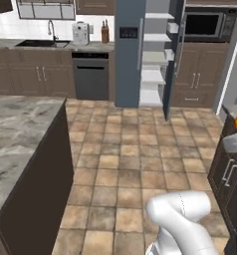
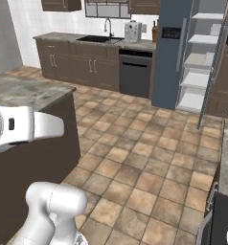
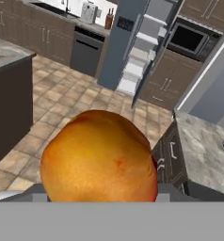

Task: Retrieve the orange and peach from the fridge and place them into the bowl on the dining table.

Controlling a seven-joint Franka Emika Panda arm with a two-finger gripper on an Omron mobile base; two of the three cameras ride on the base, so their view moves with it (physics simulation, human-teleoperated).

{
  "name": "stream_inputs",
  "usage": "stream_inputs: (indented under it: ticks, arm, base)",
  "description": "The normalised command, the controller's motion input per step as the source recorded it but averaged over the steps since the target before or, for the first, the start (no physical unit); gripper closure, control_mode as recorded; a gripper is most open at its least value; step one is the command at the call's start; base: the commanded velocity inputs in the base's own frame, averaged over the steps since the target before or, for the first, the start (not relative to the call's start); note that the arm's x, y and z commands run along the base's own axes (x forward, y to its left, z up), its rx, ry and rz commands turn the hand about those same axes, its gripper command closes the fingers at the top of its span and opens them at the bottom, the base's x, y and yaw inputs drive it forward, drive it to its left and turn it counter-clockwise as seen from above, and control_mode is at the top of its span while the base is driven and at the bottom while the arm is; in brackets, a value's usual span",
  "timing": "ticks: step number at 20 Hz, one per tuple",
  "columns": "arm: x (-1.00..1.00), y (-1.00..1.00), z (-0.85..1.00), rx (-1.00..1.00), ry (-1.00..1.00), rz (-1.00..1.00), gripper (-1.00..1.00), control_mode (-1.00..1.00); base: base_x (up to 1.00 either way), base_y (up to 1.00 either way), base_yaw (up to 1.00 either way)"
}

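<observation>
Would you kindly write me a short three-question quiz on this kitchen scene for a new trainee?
1. True or false: the tall slate-blue fridge has one door standing open.
2. What is in the gripper? A) a white mug B) a round orange-yellow fruit with a red blush C) a green bottle
3. Fill in: in the left base view, the grey-topped counter with the sink stands to the ____ of the fridge.
Key: 1 true; 2 B; 3 left.
</observation>
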Motion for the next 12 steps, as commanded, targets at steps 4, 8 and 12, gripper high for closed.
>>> stream_inputs:
  ticks: [4, 8, 12]
  arm:
    - [0.00, 0.00, 0.00, 0.00, 0.00, 0.00, 1.00, 1.00]
    - [0.00, 0.00, 0.00, 0.00, 0.00, 0.00, 1.00, 1.00]
    - [0.00, 0.00, 0.00, 0.00, 0.00, 0.00, 1.00, 1.00]
  base:
    - [-0.71, 0.71, 0.00]
    - [-0.69, 0.75, 0.06]
    - [-0.64, 0.66, 0.25]
